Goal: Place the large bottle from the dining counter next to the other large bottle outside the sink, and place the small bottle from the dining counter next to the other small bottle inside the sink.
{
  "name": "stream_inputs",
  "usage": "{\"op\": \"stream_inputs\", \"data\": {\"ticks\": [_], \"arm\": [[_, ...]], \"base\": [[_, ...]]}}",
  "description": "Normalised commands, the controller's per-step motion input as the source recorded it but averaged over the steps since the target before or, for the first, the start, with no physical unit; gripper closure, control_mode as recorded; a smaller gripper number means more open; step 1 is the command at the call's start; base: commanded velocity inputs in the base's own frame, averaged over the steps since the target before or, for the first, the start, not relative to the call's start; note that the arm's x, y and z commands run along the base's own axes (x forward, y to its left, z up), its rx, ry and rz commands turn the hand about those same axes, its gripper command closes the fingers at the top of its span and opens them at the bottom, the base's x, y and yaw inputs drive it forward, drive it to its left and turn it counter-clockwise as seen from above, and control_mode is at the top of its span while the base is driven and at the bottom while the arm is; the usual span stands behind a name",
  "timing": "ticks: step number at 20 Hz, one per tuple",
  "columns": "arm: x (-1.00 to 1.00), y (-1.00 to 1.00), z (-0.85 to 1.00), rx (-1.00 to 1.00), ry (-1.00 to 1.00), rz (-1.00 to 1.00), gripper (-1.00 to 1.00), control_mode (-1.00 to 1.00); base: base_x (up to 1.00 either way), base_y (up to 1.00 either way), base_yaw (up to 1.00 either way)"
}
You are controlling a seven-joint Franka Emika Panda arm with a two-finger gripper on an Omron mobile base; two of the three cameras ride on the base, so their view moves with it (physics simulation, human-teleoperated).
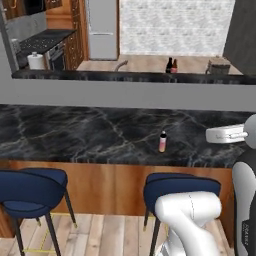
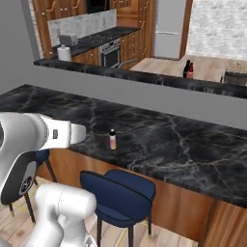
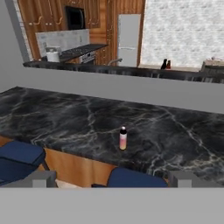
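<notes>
Glossy veined-marble dining counter (image 1: 75,132) (wooden front); seemingly cushioned stools (image 1: 31,186).

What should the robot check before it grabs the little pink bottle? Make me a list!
1. Small bottle upright on the dining counter: ok.
2. Space around it free of clutter: ok.
3. Gripper holding nothing, fingers spread wide: ok.
4. Gripper close enough to grasp: not ok; bottle stands well ahead.
5. Two large bottles together on the far counter: ok.
6. Other small bottle waiting in the sink: cannot tell.
</notes>
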Motion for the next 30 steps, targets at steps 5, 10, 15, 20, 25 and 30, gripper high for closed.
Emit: {"op": "stream_inputs", "data": {"ticks": [5, 10, 15, 20, 25, 30], "arm": [[0.0, 0.0, 0.0, 0.0, 0.0, 0.0, -1.0, 1.0], [0.0, 0.0, 0.0, 0.0, 0.0, 0.0, -1.0, 1.0], [0.0, 0.0, 0.0, 0.0, 0.0, 0.0, -1.0, 1.0], [0.0, 0.0, 0.0, 0.0, 0.0, 0.0, -1.0, 1.0], [0.0, 0.0, 0.0, 0.0, 0.0, 0.0, -1.0, 1.0], [0.0, 0.0, 0.0, 0.0, 0.0, 0.0, -1.0, 1.0]], "base": [[0.0, 0.0, -0.19], [0.0, 0.0, -0.22], [0.0, 0.01, -0.23], [0.0, 0.45, -0.09], [0.08, 0.66, 0.01], [0.33, 0.33, 0.0]]}}
